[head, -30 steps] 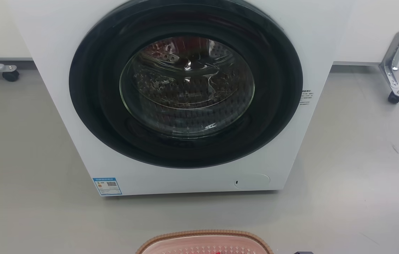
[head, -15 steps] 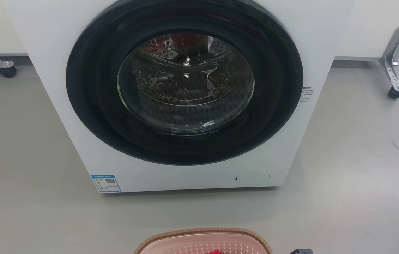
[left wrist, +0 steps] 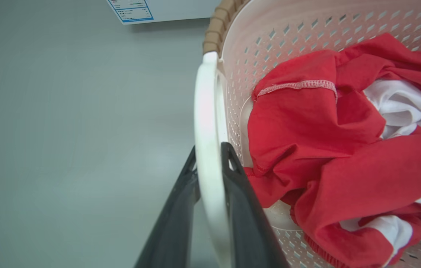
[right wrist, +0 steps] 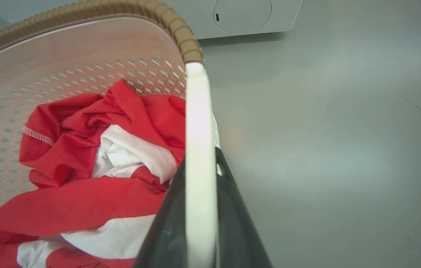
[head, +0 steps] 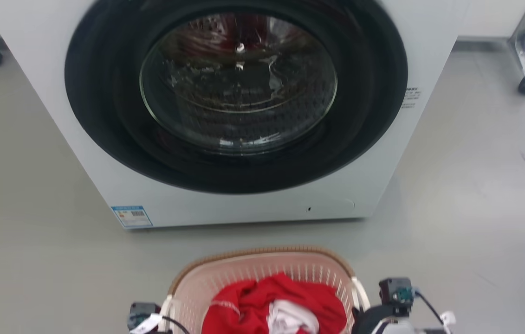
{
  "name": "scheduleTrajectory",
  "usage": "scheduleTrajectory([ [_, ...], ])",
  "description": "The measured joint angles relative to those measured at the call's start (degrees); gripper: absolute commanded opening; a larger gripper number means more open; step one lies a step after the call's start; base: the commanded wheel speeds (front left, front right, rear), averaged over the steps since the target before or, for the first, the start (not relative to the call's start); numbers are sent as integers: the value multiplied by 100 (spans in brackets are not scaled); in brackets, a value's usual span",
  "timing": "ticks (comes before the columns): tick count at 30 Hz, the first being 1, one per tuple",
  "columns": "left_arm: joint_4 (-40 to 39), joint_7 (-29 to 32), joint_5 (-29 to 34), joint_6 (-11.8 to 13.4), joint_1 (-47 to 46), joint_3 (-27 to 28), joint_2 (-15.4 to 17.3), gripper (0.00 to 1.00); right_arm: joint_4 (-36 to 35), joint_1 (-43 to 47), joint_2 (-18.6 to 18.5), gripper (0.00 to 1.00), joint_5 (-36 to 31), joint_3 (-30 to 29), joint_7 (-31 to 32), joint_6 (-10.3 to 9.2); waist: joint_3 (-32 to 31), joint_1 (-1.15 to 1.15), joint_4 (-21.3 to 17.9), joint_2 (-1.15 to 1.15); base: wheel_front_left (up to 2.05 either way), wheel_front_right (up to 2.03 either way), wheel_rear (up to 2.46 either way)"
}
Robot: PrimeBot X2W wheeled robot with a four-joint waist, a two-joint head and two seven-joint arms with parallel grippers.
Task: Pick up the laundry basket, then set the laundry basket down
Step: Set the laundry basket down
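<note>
Grey floor [head: 466,195], with a white washing machine [head: 243,208] standing on it. In front of the machine and nearest us is the laundry basket [head: 262,253]; we cannot tell whether it touches the floor. Red and white clothes [head: 281,304] lie inside it. The left gripper [left wrist: 210,149] is clamped on the basket's left handle [left wrist: 206,104]. The right gripper [right wrist: 200,156] is clamped on the right handle [right wrist: 197,111].

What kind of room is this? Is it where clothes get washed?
Probably a laundry area, maybe a test room set up like one. A white front-loading washing machine stands on a bare grey floor, and just in front of it is a pink laundry basket holding red and white clothes.
</note>
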Motion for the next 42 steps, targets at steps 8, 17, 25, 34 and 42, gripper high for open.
scheduleTrajectory([
  [8,-108,-126,9,100,-583,10,-15,0,259,-812,11,0,-132,-25,-115,1,654,1,7,0,0,0,0],
  [17,-179,-234,105,207,-1140,-4,-11,0,397,-1357,0,0,-265,1,-311,1,1396,1,57,0,0,0,0],
  [25,-233,-310,134,280,-1683,9,11,0,444,-1861,-32,0,-311,-9,-474,1,2076,1,121,1,0,0,0],
  [34,-280,-402,198,328,-2178,18,8,0,609,-2333,-41,0,-400,-77,-669,2,2850,0,180,1,0,0,0],
  [42,-316,-510,202,353,-2563,48,5,0,739,-2738,-46,0,-447,-138,-840,11,3485,1,228,1,0,0,0],
])
